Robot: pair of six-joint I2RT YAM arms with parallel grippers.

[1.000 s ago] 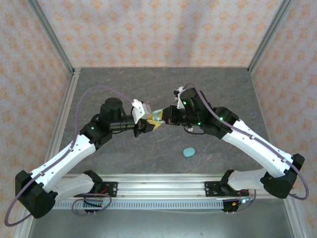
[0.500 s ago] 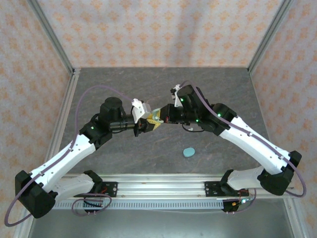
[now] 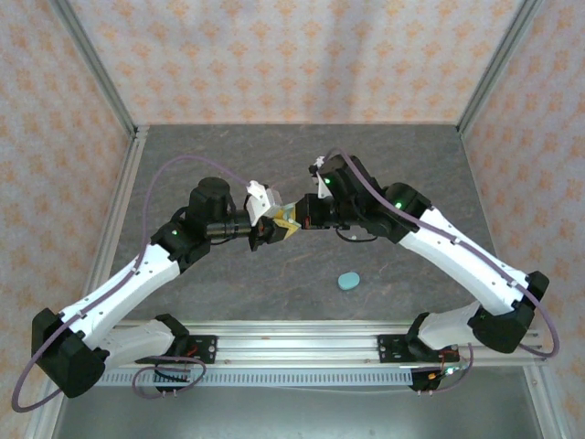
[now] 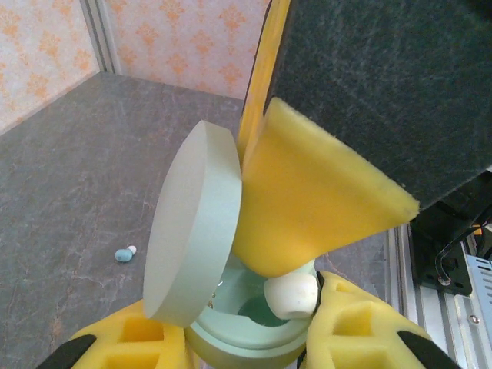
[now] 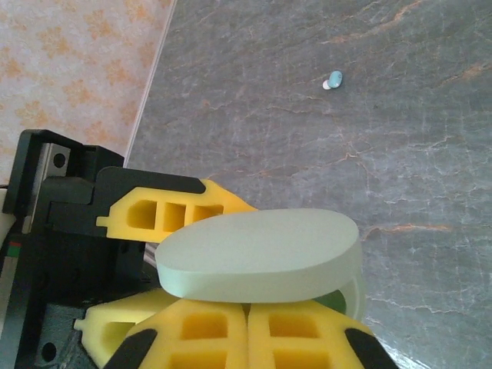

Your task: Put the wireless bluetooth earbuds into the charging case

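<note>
My left gripper [image 4: 246, 342] is shut on a pale green charging case [image 4: 231, 338] and holds it up with the lid [image 4: 192, 231] hinged open. My right gripper [image 5: 247, 327] comes in from above, its yellow finger [image 4: 307, 207] ending over the case. A white earbud [image 4: 292, 296] sticks out at its tip, resting on the rim of the case's well. The open lid [image 5: 261, 254] lies just in front of my shut right fingers. The two grippers meet above mid-table [image 3: 281, 222]. Another earbud [image 4: 123, 253] [image 5: 334, 79], blue with a white tip, lies on the table.
A second, blue oval case [image 3: 348, 280] lies shut on the grey table [image 3: 402, 165] in front of the right arm. Patterned walls and metal frame posts [image 3: 123, 119] enclose the table on three sides. A rail [image 3: 292, 346] runs along the near edge.
The right arm's elbow and wrist have shifted a little left and toward the back. Both grippers stay together at the case, which has hardly moved.
</note>
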